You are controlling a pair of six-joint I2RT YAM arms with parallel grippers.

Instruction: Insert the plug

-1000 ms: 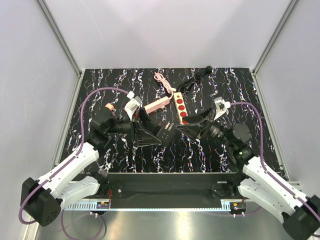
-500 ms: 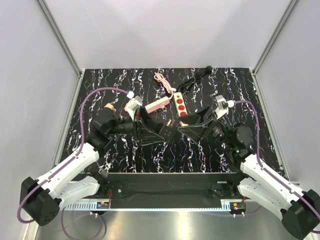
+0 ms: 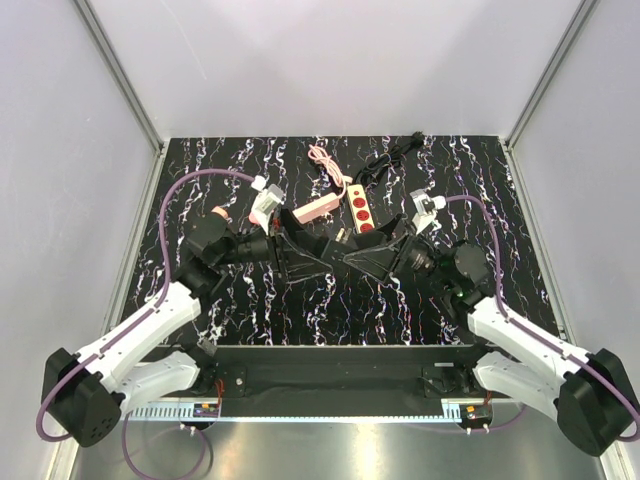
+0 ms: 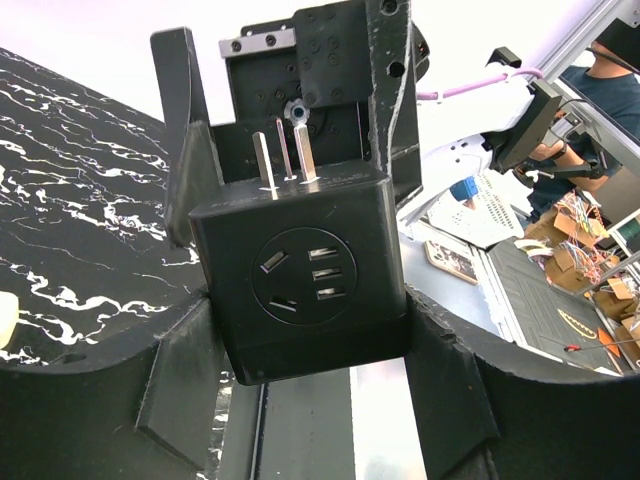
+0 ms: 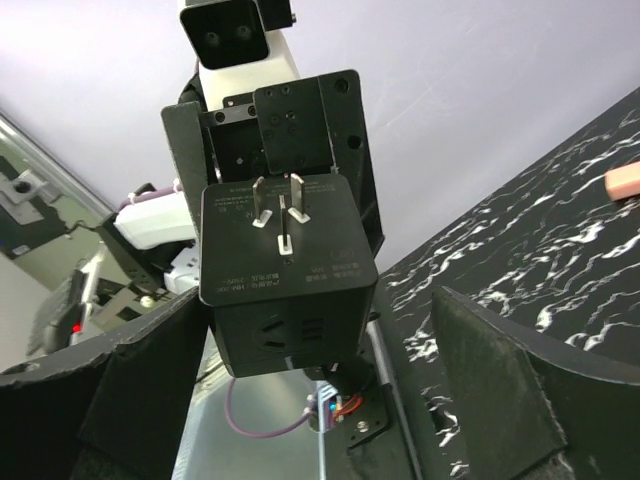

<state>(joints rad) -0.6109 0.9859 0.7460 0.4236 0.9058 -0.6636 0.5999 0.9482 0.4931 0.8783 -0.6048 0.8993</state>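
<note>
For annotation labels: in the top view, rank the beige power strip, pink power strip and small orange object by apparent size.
1. beige power strip, near end partly hidden.
2. pink power strip, slightly smaller.
3. small orange object, smallest.

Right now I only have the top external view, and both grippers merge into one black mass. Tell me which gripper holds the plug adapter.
Observer: The left gripper: in its wrist view, its fingers clamp both sides of the black cube adapter.
Operator: Give me the prong direction.
Observer: Its three metal prongs point straight at the right wrist camera.
Operator: Report the right gripper.
Observer: The right gripper is wide open around the adapter, with a visible gap to one finger.
</note>
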